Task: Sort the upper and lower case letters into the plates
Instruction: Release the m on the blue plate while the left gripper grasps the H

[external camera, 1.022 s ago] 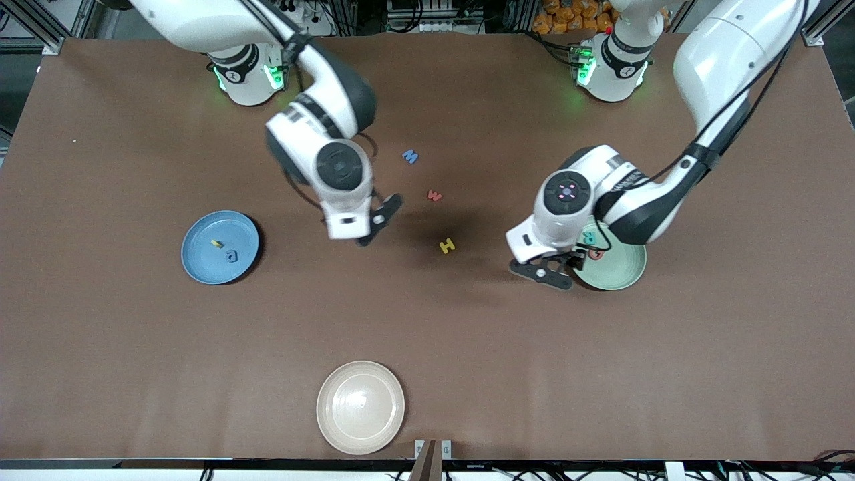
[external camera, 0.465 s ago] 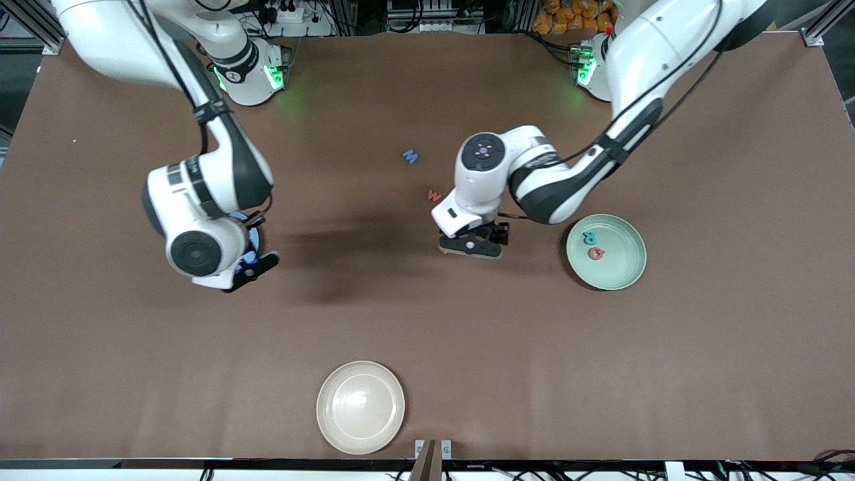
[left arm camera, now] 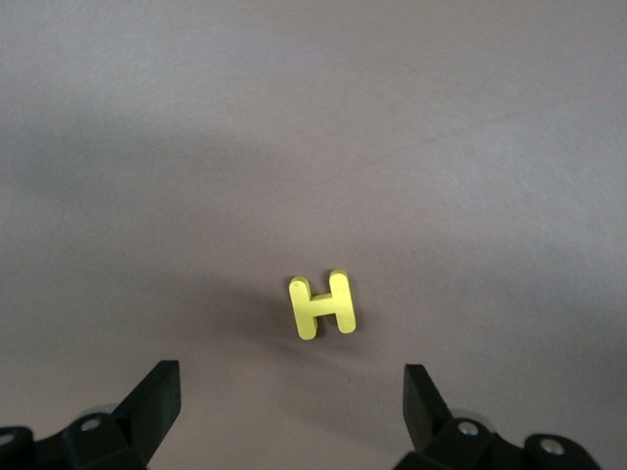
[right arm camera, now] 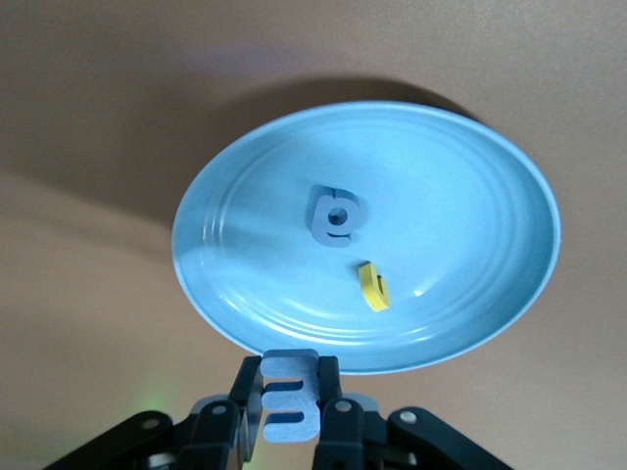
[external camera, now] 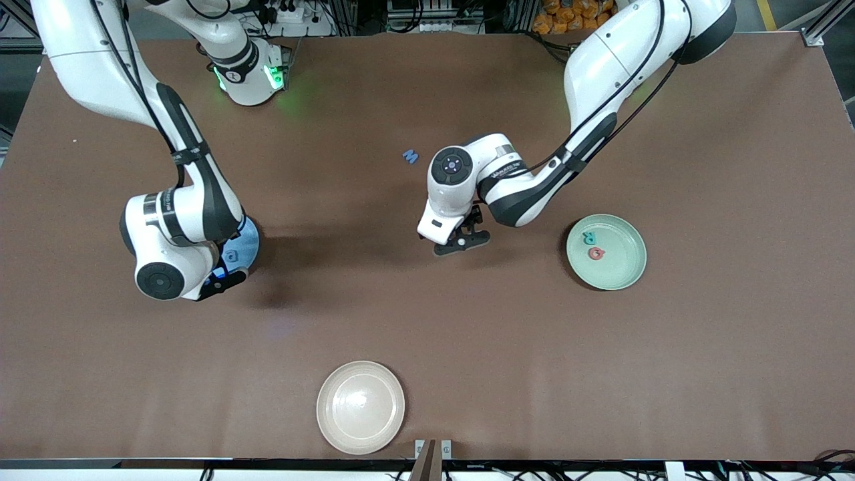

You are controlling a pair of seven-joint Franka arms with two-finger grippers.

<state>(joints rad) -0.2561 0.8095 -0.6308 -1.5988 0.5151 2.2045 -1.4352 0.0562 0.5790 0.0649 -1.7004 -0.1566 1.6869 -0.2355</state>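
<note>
Blue letter (right arm camera: 291, 399) pinched in right pincer (right arm camera: 291, 416) over blue plate (right arm camera: 470, 323) edge; left pincer (left arm camera: 292, 416) wide above yellow H (left arm camera: 322, 305) on surface (external camera: 427, 321).

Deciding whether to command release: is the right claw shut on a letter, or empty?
Shut on one. The right claw pinches a flat blue letter between its fingers at the rim of the blue plate.

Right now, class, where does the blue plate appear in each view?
Front view: blue plate toward the right arm's end, partly hidden under the right gripper.
Left wrist view: not in it.
Right wrist view: fills the middle.
Shared landmark: the letter a lying in it.
</note>
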